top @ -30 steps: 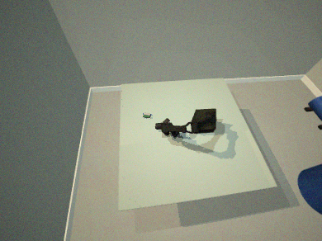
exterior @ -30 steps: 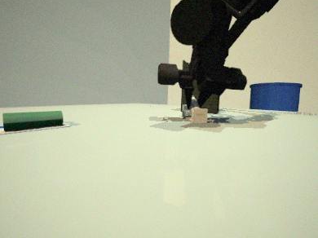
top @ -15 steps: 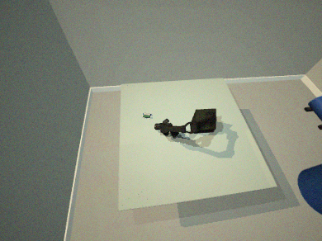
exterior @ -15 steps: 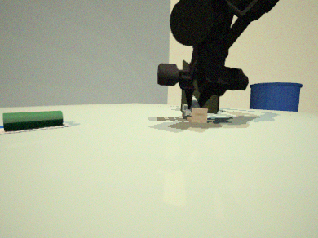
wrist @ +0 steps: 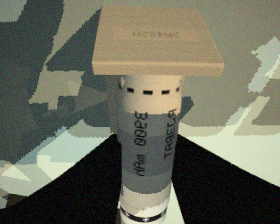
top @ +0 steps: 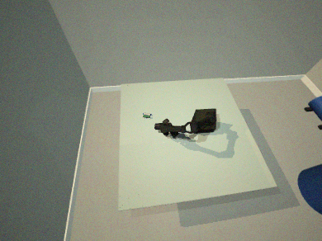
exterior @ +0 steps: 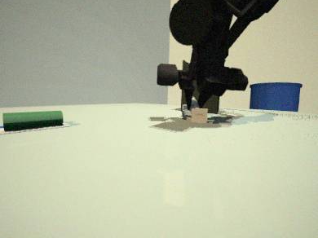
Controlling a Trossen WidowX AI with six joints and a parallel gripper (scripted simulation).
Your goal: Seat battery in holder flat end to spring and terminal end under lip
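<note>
The battery (wrist: 146,150), white and grey with dark lettering, lies lengthwise in the wrist view. My gripper (wrist: 145,143) (exterior: 195,105) is shut on it, a dark finger on each side, low over the table. The pale wooden holder (wrist: 155,40) (exterior: 199,116) shows its end block at the battery's far end. The block's top hides that end of the battery, so contact there cannot be told. The spring is hidden. The battery's near end, with a black ring, is at the lower edge of the wrist view; the lip does not show clearly.
A green cylinder (exterior: 33,121) (top: 147,115) lies on a thin white sheet, well away from the gripper. The arm (top: 177,129) stands on the pale table (top: 165,181) (exterior: 102,179), beside its dark base (top: 204,120). A blue round object (exterior: 276,98) stands behind the table.
</note>
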